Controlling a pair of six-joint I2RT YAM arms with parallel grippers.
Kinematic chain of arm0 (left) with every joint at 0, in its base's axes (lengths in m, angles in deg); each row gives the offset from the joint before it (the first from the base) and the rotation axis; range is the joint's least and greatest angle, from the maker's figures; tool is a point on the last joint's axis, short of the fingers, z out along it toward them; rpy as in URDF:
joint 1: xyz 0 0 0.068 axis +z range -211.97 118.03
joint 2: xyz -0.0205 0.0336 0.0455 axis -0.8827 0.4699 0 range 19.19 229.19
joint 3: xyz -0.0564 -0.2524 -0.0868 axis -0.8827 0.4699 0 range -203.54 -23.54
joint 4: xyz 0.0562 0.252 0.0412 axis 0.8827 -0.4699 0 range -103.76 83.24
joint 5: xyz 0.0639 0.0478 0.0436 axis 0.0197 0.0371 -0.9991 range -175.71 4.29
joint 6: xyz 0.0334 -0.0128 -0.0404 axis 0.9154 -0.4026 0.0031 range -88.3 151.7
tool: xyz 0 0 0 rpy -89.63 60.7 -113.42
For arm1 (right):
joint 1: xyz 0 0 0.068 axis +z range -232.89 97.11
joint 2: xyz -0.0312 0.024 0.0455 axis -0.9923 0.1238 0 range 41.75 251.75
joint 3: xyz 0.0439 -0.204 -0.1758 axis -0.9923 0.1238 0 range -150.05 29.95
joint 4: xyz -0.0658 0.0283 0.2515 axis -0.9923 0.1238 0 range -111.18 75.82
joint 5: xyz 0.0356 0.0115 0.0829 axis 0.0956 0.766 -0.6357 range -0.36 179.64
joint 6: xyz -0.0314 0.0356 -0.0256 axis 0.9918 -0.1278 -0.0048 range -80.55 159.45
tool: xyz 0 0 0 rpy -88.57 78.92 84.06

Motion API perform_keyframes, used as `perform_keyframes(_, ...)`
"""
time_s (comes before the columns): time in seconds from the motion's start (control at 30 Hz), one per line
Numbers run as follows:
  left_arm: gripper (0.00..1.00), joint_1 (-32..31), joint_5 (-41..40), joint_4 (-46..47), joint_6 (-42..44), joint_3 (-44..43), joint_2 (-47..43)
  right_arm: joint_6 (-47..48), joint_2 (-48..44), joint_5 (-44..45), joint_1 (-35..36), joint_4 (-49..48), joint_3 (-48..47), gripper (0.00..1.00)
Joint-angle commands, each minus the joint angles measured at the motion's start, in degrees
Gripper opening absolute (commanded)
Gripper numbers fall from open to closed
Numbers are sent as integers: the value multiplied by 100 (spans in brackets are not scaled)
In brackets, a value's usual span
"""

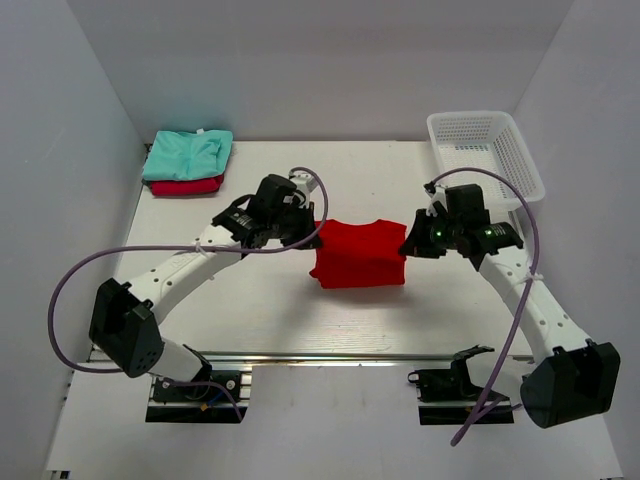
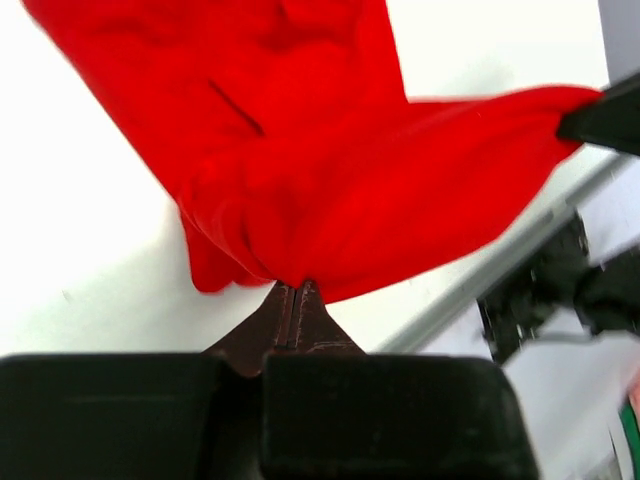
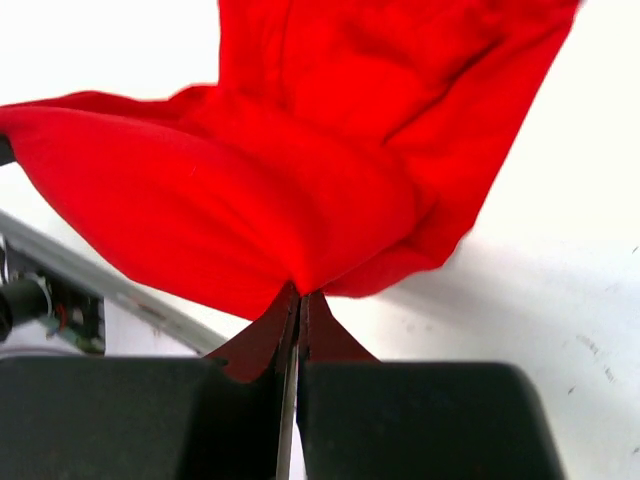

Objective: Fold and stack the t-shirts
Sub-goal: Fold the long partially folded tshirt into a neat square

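A bright red t-shirt [image 1: 358, 252] hangs stretched between my two grippers over the middle of the table, its lower part draping down. My left gripper [image 1: 316, 234] is shut on the shirt's left edge; in the left wrist view the cloth [image 2: 330, 190] bunches into the tips of that gripper [image 2: 291, 286]. My right gripper [image 1: 407, 240] is shut on the right edge, and the right wrist view has the red cloth [image 3: 250, 200] pinched at that gripper's [image 3: 302, 293] tips. At the back left lies a folded mint green t-shirt [image 1: 188, 155] on a folded crimson t-shirt [image 1: 186, 186].
A white mesh basket [image 1: 485, 155] stands at the back right corner of the table. White walls close in the table on the left, back and right. The arm bases and a metal rail [image 1: 330, 357] run along the near edge.
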Motion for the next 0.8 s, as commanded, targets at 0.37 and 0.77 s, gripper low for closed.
perform_keyframes(0.37, 0, 374, -1332, 292, -4, -1427, 1247, -379, 1577, 1269, -232, -892, -1010, 0)
perform_keyframes(0.77, 0, 541, -1138, 846, 541, -2631, 2777, -46, 2921, 1323, -381, -849, -2135, 0)
